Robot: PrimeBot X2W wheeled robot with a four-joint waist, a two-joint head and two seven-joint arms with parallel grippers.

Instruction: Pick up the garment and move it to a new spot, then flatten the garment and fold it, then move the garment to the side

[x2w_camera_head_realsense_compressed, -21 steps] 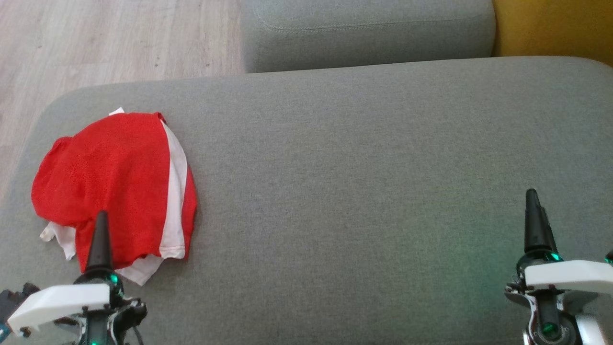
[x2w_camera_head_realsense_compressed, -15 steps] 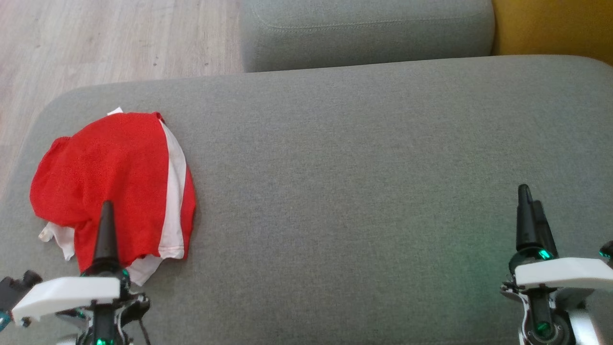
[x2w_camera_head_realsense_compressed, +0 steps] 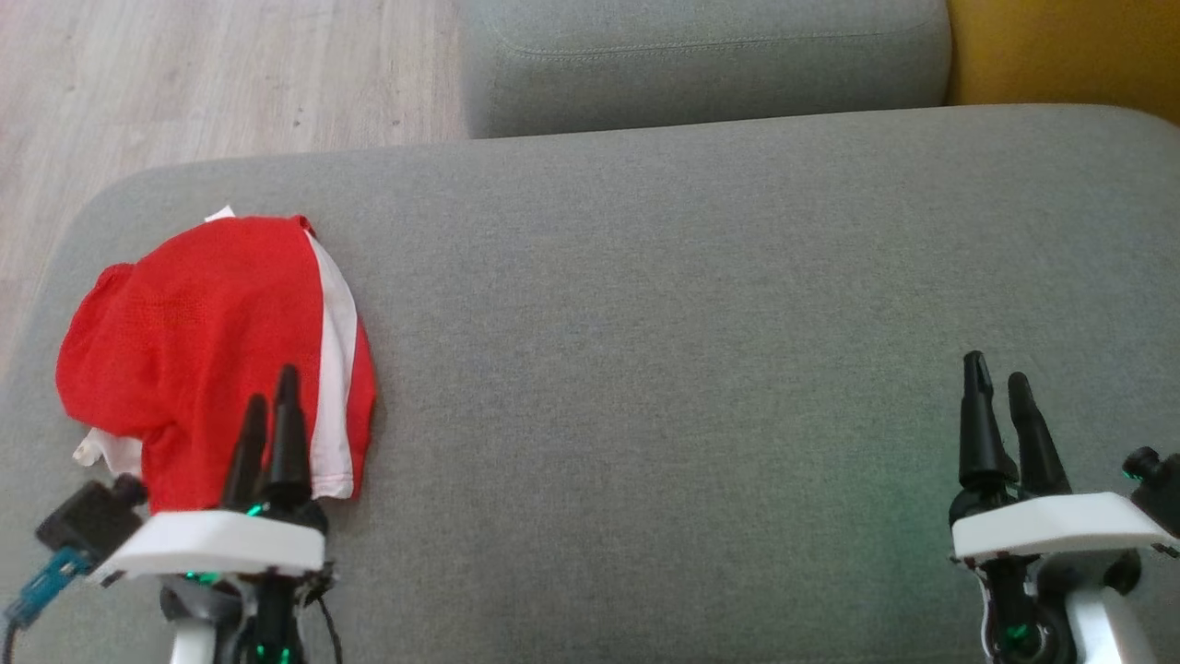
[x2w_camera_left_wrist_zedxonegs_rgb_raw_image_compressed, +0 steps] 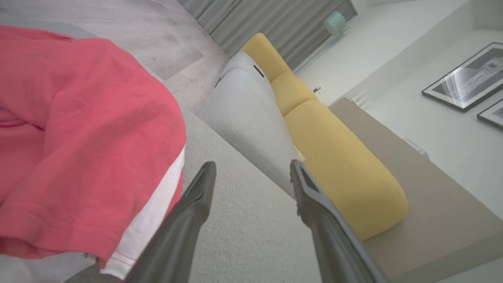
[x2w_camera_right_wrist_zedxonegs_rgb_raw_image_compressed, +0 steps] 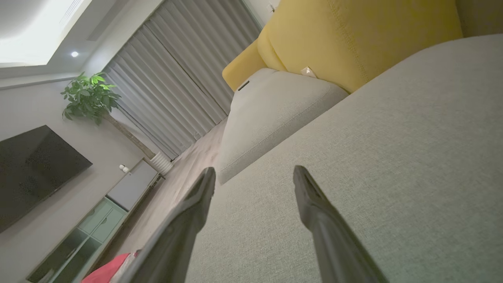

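The garment (x2w_camera_head_realsense_compressed: 203, 341), red with white panels, lies crumpled at the left end of the grey sofa cushion (x2w_camera_head_realsense_compressed: 664, 304). My left gripper (x2w_camera_head_realsense_compressed: 273, 392) hovers at the garment's near right edge, open, with nothing between its fingers. From the left wrist, the garment (x2w_camera_left_wrist_zedxonegs_rgb_raw_image_compressed: 78, 129) sits left of the left gripper (x2w_camera_left_wrist_zedxonegs_rgb_raw_image_compressed: 252, 167), whose left finger (x2w_camera_left_wrist_zedxonegs_rgb_raw_image_compressed: 196, 200) is by the white hem. My right gripper (x2w_camera_head_realsense_compressed: 996, 371) stands open over bare cushion at the far right. In the right wrist view the right gripper (x2w_camera_right_wrist_zedxonegs_rgb_raw_image_compressed: 253, 171) is empty and the garment (x2w_camera_right_wrist_zedxonegs_rgb_raw_image_compressed: 106, 271) peeks in at the bottom left.
A second grey cushion (x2w_camera_head_realsense_compressed: 710, 60) lies beyond the far edge, with a yellow cushion (x2w_camera_head_realsense_compressed: 1069, 51) at the upper right. Wooden floor (x2w_camera_head_realsense_compressed: 221, 78) runs past the sofa's left and far-left edges. The garment lies close to the cushion's left edge.
My left gripper has moved right and forward over the garment's near edge and turned so both fingers show. The right gripper shifted slightly left and turned. The garment has not moved.
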